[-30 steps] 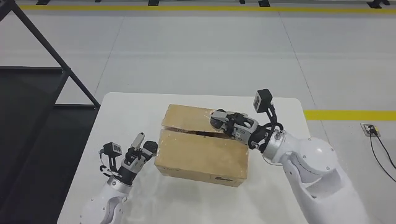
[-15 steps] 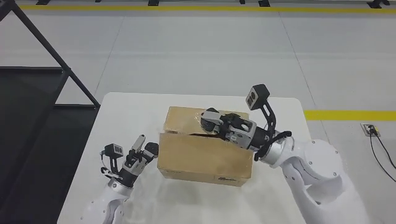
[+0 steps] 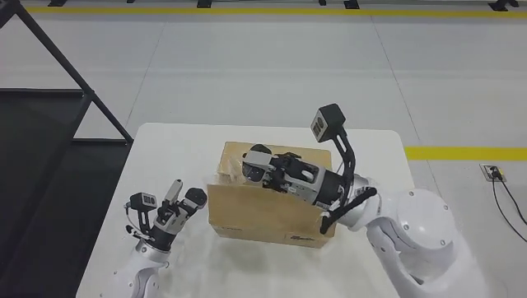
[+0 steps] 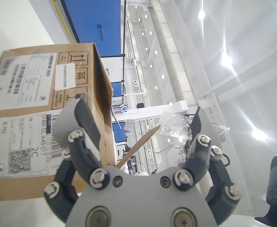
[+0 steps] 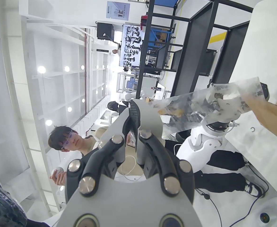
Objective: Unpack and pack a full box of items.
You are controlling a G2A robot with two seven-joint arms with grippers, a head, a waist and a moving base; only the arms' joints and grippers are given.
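A brown cardboard box (image 3: 263,207) with shipping labels stands mid-table; its side (image 4: 46,109) is close in the left wrist view. My right gripper (image 3: 252,160) hovers over the box's back left part, shut on a strip of clear tape that runs from its fingers (image 5: 135,116) to the box flap. The same tape (image 4: 174,124) shows above the box flap in the left wrist view. My left gripper (image 3: 179,198) sits low beside the box's left end, open with nothing between its pads (image 4: 86,119).
The white table (image 3: 165,150) has bare room on the left, behind the box and at the front. A black metal frame (image 3: 49,125) stands off the table's left side. The box's flaps (image 4: 138,142) stick up.
My right gripper has moved left across the box top and risen, peeling the clear tape up with it. The near flap now stands upright. My left gripper has drifted a little left.
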